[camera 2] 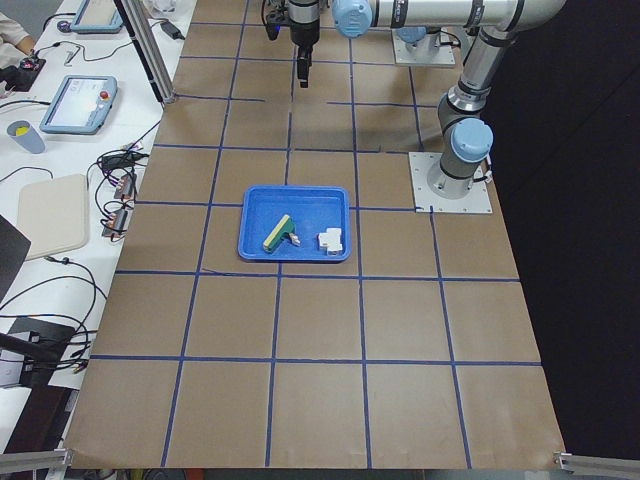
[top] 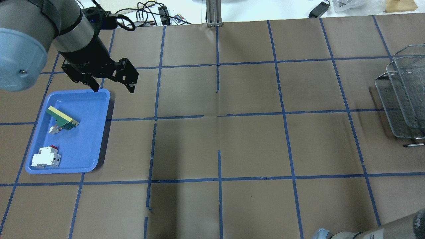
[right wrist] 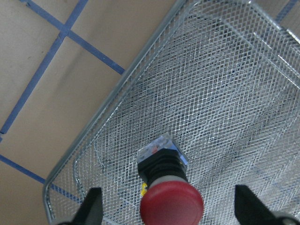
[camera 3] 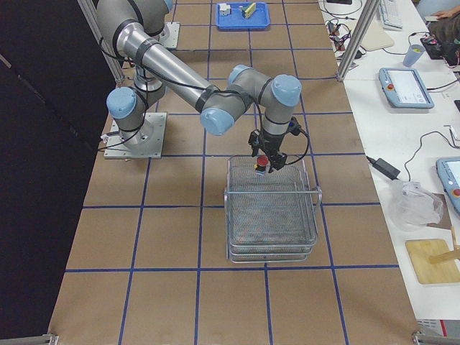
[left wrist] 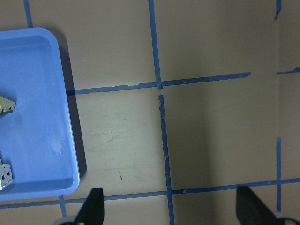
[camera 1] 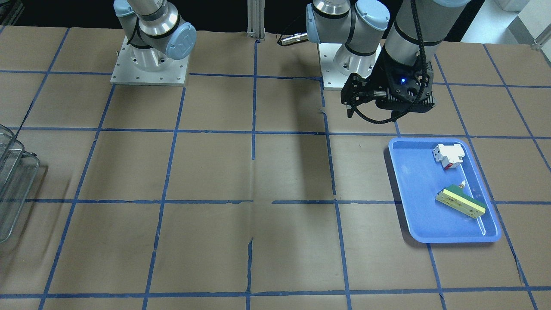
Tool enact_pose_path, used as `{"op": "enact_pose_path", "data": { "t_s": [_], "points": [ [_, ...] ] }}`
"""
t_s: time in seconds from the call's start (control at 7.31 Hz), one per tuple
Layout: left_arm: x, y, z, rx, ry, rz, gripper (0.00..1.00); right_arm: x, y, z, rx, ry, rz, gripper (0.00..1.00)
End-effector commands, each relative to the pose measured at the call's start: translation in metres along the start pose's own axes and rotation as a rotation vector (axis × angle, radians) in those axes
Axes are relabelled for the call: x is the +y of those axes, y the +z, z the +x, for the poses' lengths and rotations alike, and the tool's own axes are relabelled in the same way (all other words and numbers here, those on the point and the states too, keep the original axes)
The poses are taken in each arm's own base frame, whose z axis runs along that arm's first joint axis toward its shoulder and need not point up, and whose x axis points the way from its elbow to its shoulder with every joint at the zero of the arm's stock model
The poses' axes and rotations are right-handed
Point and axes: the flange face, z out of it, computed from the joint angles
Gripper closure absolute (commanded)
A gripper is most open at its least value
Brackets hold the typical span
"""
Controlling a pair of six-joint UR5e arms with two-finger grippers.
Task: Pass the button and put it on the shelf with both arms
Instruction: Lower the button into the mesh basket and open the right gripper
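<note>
My right gripper stood spread wide, the button released just inside the shelf rim. My left gripper hung open at the blue tray's far edge.

Taped table, blue tray, wire shelf

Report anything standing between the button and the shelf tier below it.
Nothing visible does. The button is over the shelf's bare top mesh, between the right hand's spread fingers; contact with it unclear.
</note>
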Motion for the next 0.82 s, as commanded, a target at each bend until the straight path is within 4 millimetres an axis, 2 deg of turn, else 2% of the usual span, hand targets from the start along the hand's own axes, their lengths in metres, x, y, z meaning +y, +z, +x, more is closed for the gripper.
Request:
{"op": "enact_pose_path", "data": {
  "t_s": [0.0,0.14,0.27,0.41,0.55,0.68],
  "points": [
    [0.000,-0.002,0.000,0.004,-0.003,0.007,0.00,0.010,-0.038,-0.031,-0.023,0.054,-0.002,0.00],
    [0.000,-0.003,-0.001,0.004,-0.005,0.010,0.00,0.017,-0.064,-0.057,-0.052,0.166,-0.003,0.00],
    [0.000,-0.003,-0.002,-0.011,-0.025,0.007,0.00,0.002,-0.080,-0.086,-0.076,0.229,-0.012,0.00],
    [0.001,-0.005,-0.002,-0.010,-0.032,0.009,0.00,-0.026,-0.099,-0.122,-0.062,0.268,-0.015,0.00],
    [0.000,-0.004,-0.001,0.002,-0.034,0.008,0.00,-0.048,-0.117,-0.166,-0.084,0.359,-0.024,0.00],
    [0.001,-0.005,-0.001,-0.001,-0.034,0.008,0.00,-0.065,-0.121,-0.197,-0.139,0.470,-0.021,0.00]
  ]
}}
